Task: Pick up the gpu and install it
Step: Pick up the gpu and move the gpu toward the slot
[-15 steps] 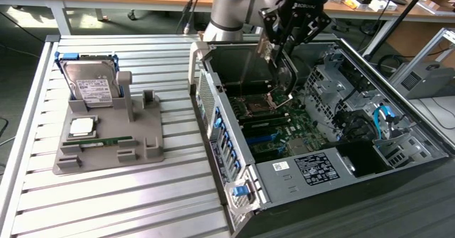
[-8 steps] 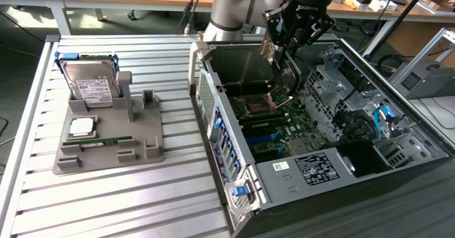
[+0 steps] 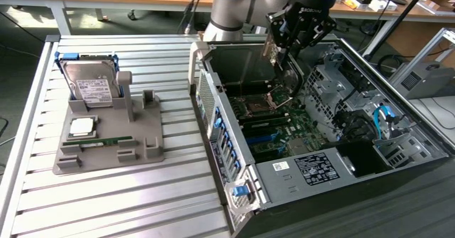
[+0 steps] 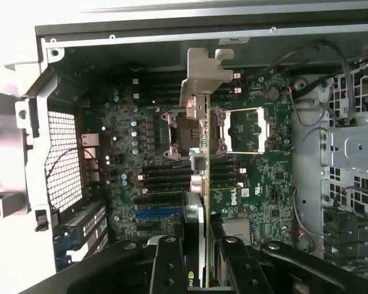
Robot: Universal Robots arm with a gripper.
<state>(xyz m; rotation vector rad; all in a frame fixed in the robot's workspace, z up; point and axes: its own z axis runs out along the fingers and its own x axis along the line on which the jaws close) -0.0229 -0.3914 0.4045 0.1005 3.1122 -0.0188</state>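
1. Clearly, the open computer case (image 3: 284, 179) lies on its side. Its motherboard (image 4: 135, 159) is exposed, and I see no card seated in the slots.
2. The grey holder (image 3: 106, 155), on the exterior view's left, carries the hard drive (image 3: 92, 86) and the memory stick (image 3: 99, 141), well apart from the case.
3. The gripper (image 4: 203, 251) hangs over the case, with its fingers (image 4: 168, 263) closed on the gpu (image 4: 202, 162) from both sides.
4. The gpu stands on edge above the board, its bracket at the far end. As far as I can judge, it touches no slot. So the picking up looks done, and the installing is left.
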